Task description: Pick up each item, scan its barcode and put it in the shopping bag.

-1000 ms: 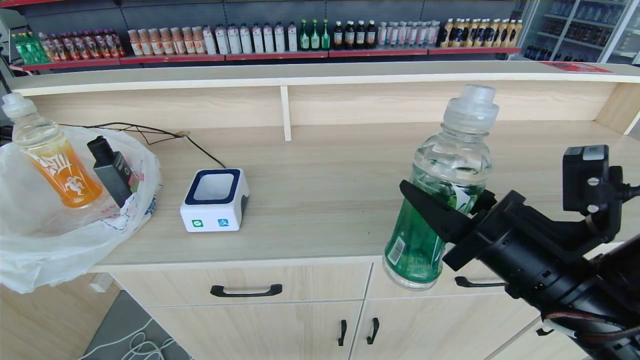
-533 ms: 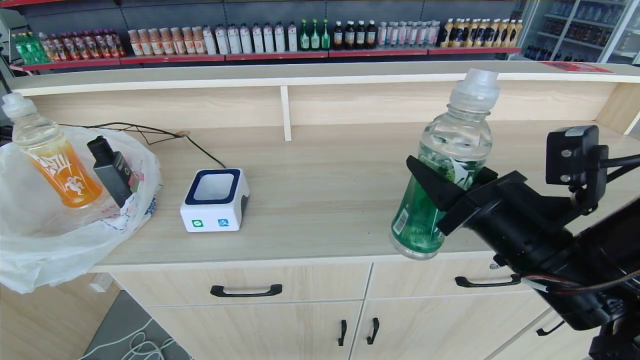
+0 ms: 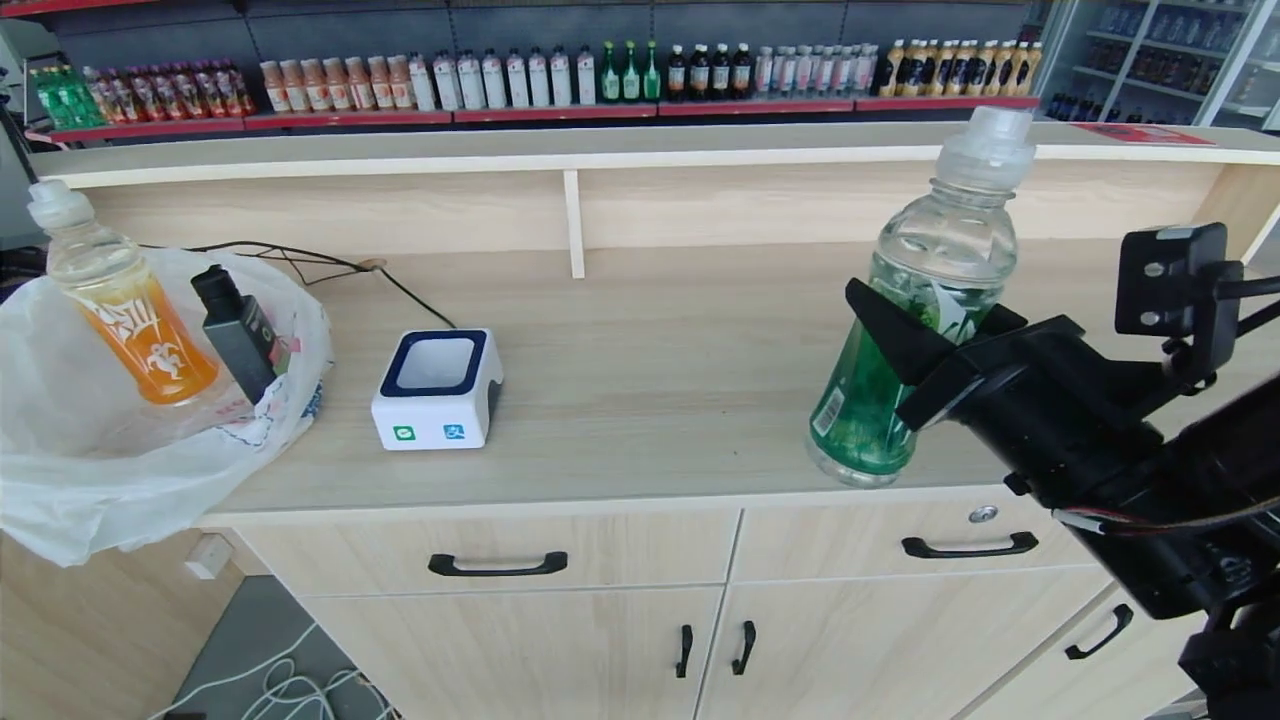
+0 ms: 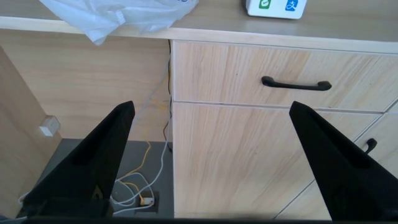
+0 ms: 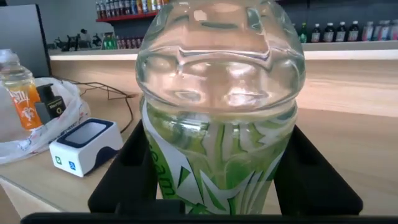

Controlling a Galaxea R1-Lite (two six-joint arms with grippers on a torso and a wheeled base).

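Note:
A clear bottle with a green label (image 3: 935, 250) (image 5: 221, 124) stands upright over the counter's front right part, with my right gripper (image 3: 935, 335) (image 5: 224, 180) shut on its middle. The white and blue barcode scanner (image 3: 437, 400) (image 5: 84, 146) (image 4: 277, 7) sits on the counter to its left. At the counter's left end, the white shopping bag (image 3: 60, 470) (image 5: 25, 146) (image 4: 118, 15) holds an orange drink bottle (image 3: 130, 310) (image 5: 15, 90) and a dark bottle (image 3: 240, 335). My left gripper (image 4: 211, 168) hangs open below the counter, facing the cabinet front.
A black cable (image 3: 300, 260) runs from the scanner along the back of the wooden counter (image 3: 650, 340). A raised ledge (image 3: 600, 160) backs the counter. Drawers with black handles (image 3: 497, 565) (image 4: 296, 84) lie below. Shelves of drinks (image 3: 600, 75) line the far wall.
My right gripper has carried the green bottle up and away from the drawer fronts to over the counter's front edge. The head view has shifted slightly.

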